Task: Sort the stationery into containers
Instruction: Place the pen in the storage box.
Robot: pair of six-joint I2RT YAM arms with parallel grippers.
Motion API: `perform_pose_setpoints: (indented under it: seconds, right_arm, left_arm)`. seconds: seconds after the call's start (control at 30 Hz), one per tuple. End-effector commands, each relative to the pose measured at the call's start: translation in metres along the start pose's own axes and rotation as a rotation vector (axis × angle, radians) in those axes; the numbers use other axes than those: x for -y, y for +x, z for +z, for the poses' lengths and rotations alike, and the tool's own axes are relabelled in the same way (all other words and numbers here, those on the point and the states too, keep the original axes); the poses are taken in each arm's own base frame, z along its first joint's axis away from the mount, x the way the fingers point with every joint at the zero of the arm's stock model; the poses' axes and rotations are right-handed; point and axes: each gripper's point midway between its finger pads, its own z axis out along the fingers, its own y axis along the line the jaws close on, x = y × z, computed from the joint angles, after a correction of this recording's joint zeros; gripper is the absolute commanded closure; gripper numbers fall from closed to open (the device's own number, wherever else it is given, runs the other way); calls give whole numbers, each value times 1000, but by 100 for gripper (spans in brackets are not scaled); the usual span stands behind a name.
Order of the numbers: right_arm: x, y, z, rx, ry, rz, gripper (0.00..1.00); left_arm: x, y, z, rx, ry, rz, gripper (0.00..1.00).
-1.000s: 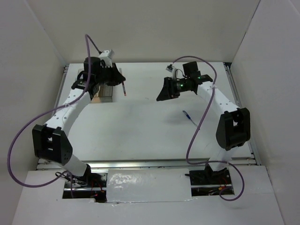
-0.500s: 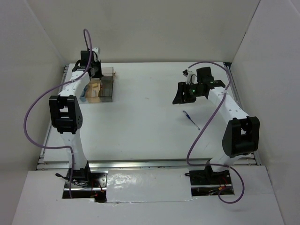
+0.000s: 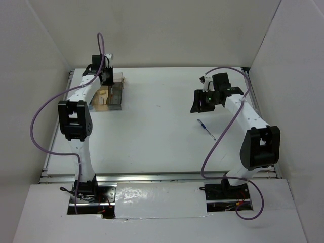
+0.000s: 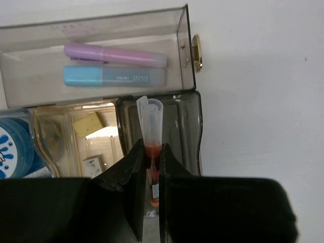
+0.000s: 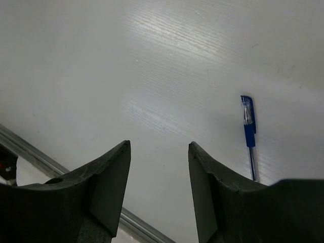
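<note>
A blue pen [image 3: 206,128] lies alone and flat on the white bench [image 3: 152,147], well to the right of centre. The right gripper [image 5: 159,152] hangs just beyond it, fingers spread and holding nothing; its wrist camera shows the pen off to one side, not between the jaws.

Across the bench at the far left, the left gripper [image 4: 152,147] is pressed tight on the red-orange pen [image 4: 150,119], pinching the barrel just below its clear cap. It is held over the smoky compartment [image 4: 185,131] of the clear organiser [image 4: 188,50]. Beside that compartment, a tan tray [image 4: 55,147] holds two small tan stubs [image 4: 88,124] and a blue tub [image 4: 10,147] sits at the edge of the view. Beyond them, a pale-blue bar [image 4: 114,76] and a pink marker [image 4: 116,54] lie side by side in the long clear section.

Both pens look light, stiff and thin, with smooth barrels likely to roll on the bench or swivel in a pinch. The blue one is probably best taken across mid-barrel, fingers astride it and pressed low to the surface.
</note>
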Motion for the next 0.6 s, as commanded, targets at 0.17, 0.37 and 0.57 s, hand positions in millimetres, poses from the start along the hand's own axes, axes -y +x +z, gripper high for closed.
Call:
perform_pose_setpoints:
  seconds: [0.17, 0.37, 0.57]
  right_arm:
    - [32, 8, 3, -51, 160, 16, 44]
    - [50, 20, 6, -108, 265, 19, 44]
    - [69, 54, 10, -233, 376, -85, 48]
  left_arm:
    - [11, 32, 6, -85, 64, -13, 63]
    - [15, 5, -7, -15, 75, -6, 45]
    - [28, -58, -57, 148, 125, 13, 45]
